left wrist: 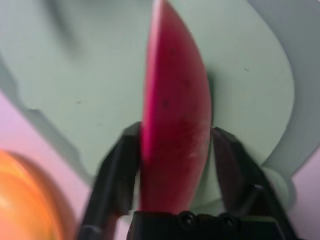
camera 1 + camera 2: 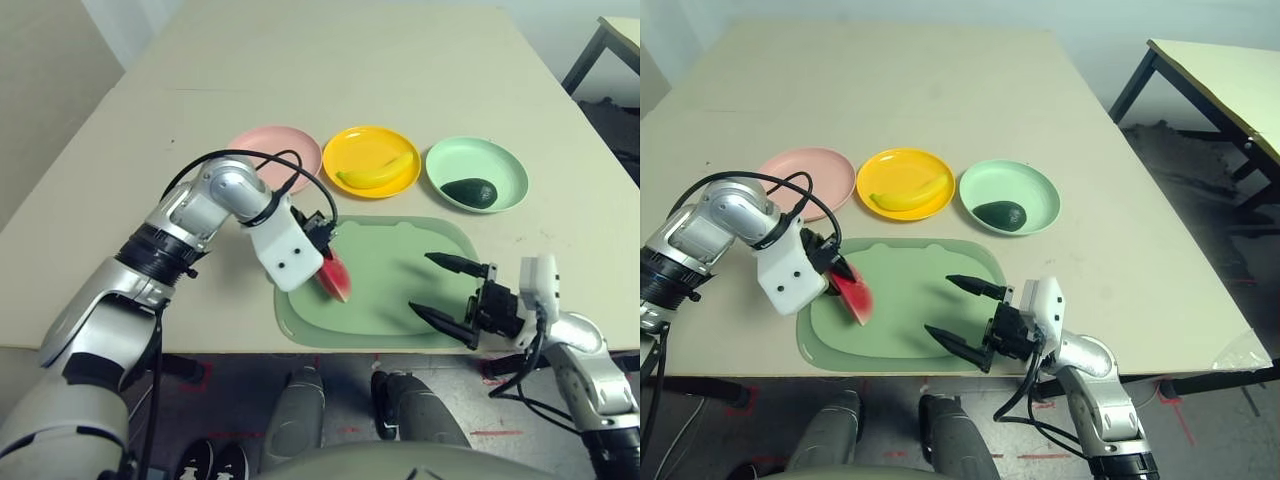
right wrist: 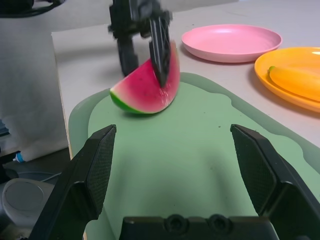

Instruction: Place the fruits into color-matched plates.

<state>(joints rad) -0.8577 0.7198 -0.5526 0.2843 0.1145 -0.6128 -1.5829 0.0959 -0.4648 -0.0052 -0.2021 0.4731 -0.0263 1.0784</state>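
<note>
Red watermelon wedge (image 2: pixel 335 277) sits at the left end of the green mat (image 2: pixel 400 290), rind down on the mat. Left tool (image 2: pixel 325 243) points steeply down onto it, one black finger on each flat face; whether the fingers press it or stand just off it cannot be told. In the left wrist view the wedge fills the gap between the two fingers (image 1: pixel 116 172).

Right tool (image 2: pixel 440 290) hovers level over the right end of the mat, jaws spread wide, nothing between them, well apart from the wedge.

Three plates in a row on the table (image 2: pixel 300 90) beyond the mat: pink plate (image 2: pixel 262 146) bare; yellow plate (image 2: pixel 355 148) holds the banana (image 2: pixel 376 174); mint plate (image 2: pixel 500 165) holds the avocado (image 2: pixel 470 192).
</note>
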